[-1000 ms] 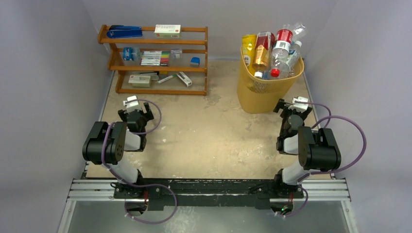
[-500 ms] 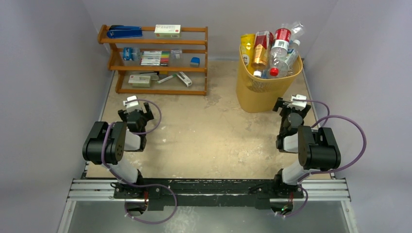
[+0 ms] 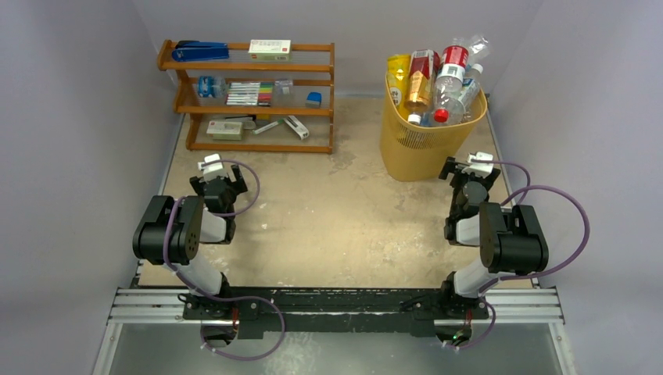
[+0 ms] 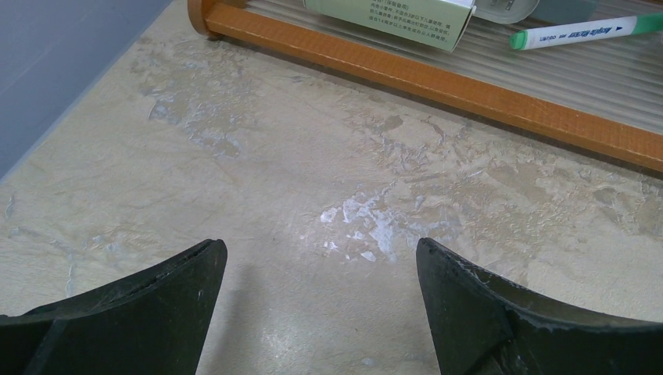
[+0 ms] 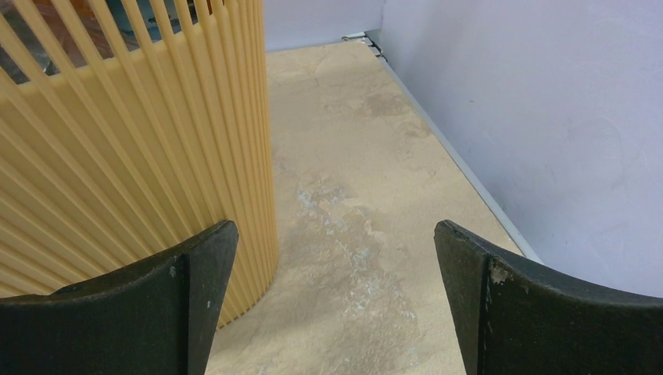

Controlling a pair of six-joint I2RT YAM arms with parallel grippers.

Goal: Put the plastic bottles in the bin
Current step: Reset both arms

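From above, all the bottles (image 3: 438,78) I see sit heaped in the bin (image 3: 422,148) at far right; my left gripper (image 4: 320,254) gapes empty before the shelf rack (image 4: 469,86), my right gripper (image 5: 335,234) gapes empty just beside the bin's slats, so I'd retreat both without nudging it.

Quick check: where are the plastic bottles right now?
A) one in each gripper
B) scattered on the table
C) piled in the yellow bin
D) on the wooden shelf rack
C: the plastic bottles stick up out of the yellow bin at the far right.
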